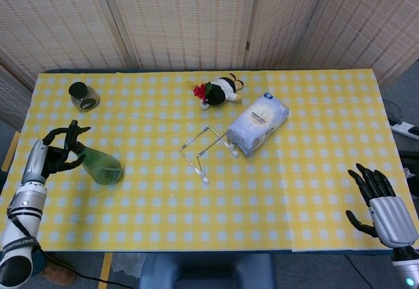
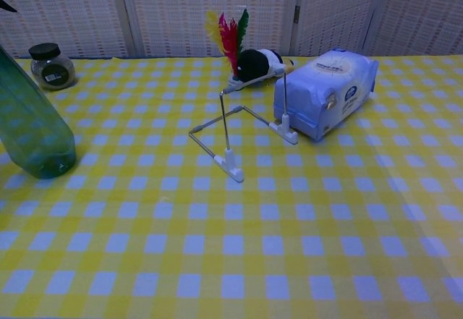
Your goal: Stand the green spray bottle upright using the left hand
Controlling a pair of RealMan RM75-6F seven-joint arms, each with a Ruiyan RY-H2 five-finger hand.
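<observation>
Bottle, green spray type [image 1: 99, 164], near tabletop's [image 1: 314, 191] left edge, base down; left hand [image 1: 57, 153] grips its neck. Right hand [image 1: 383, 208] empty, fingers spread.

Head view looks down; chest view low, forward.

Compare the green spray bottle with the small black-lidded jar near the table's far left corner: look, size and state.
The green spray bottle is tinted green and see-through; the jar is clear glass with a black lid. The bottle is far larger than the squat jar. The left hand has its fingers around the bottle's top and the bottle leans slightly, while the jar stands upright, untouched. Both sit on the left side of the yellow checked tablecloth.
</observation>
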